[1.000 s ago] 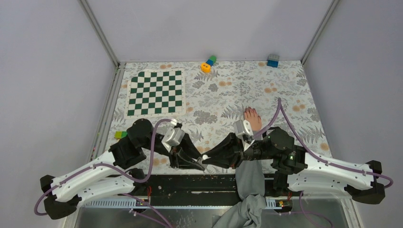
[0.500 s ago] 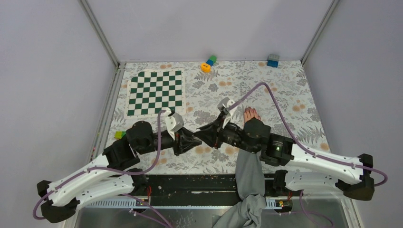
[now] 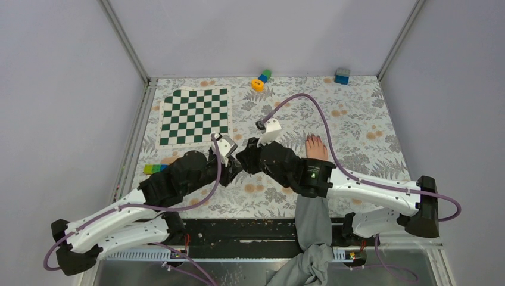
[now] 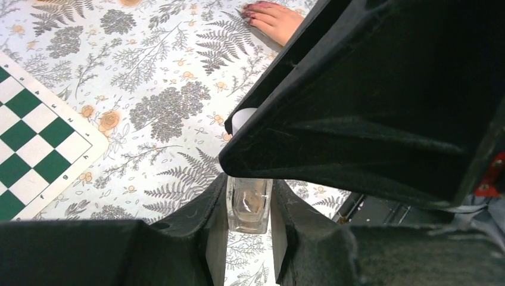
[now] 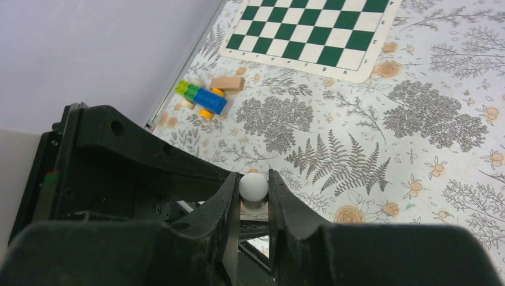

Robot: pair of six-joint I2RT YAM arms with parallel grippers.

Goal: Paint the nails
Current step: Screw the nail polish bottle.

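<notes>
Left wrist: left pincer (image 4: 250, 186) clamps glass bottle (image 4: 249, 210). Right wrist: right pincer (image 5: 252, 179) pinches white cap (image 5: 253, 188).

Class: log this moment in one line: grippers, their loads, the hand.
left gripper: shut on clear glass bottle | right gripper: shut on its round white cap | bare hand: flat on floral cloth | nails: dark-reddish

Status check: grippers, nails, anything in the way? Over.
Left gripper shut on bottle, right gripper shut on its cap. Hand flat, nails dark red. Right arm crosses over sleeve.
</notes>
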